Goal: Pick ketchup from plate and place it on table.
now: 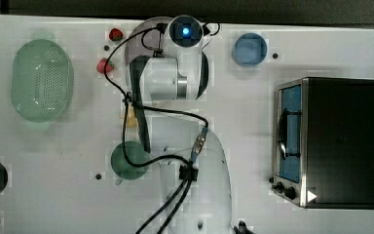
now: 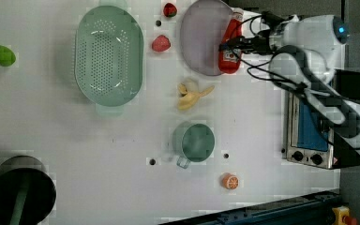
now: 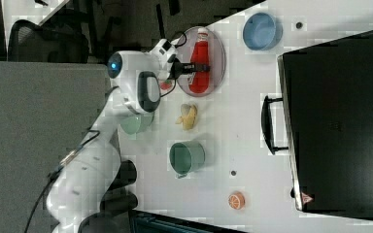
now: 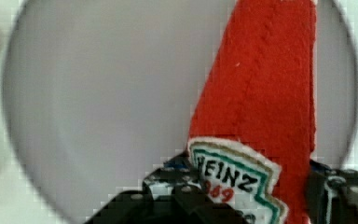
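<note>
The white table [image 2: 122, 140] fills most of the left view, and the pale lilac plate [image 2: 199, 42] sits at its upper middle. The ketchup [image 2: 229, 44] lies along the plate's right edge in the left view. The gripper [image 2: 232, 46] has its 2 fingers closed on either side of the bottle's labelled lower body, as the wrist view shows.

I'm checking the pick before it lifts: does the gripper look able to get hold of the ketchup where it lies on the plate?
Probably yes. The gripper already straddles the ketchup at its label, a finger on either side, and nothing on the plate crowds it.
</note>
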Motion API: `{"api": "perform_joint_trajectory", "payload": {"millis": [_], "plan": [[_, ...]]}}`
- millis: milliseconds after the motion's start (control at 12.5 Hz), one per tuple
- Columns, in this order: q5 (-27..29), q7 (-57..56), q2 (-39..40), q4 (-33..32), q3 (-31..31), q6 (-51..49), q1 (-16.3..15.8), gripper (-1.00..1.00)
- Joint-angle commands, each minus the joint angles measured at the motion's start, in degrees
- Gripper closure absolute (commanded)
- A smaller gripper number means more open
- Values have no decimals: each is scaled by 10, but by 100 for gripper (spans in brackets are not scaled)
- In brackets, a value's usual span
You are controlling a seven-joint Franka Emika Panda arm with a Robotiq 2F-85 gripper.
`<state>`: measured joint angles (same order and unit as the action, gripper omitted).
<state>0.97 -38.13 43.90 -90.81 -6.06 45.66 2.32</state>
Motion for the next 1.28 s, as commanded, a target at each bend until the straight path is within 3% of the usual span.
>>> {"api": "perform_joint_trajectory", "payload": {"millis": [80, 400, 640, 880, 1280], "plan": [[6, 8, -135, 9, 0, -92, 24, -17], [6, 22, -253, -31, 17, -254, 37, -17], [6, 70, -324, -120, 33, -271, 38, -17], [6, 83, -378, -232, 41, -216, 38, -17], [6, 84, -388, -406, 42, -5, 38, -17]]}}
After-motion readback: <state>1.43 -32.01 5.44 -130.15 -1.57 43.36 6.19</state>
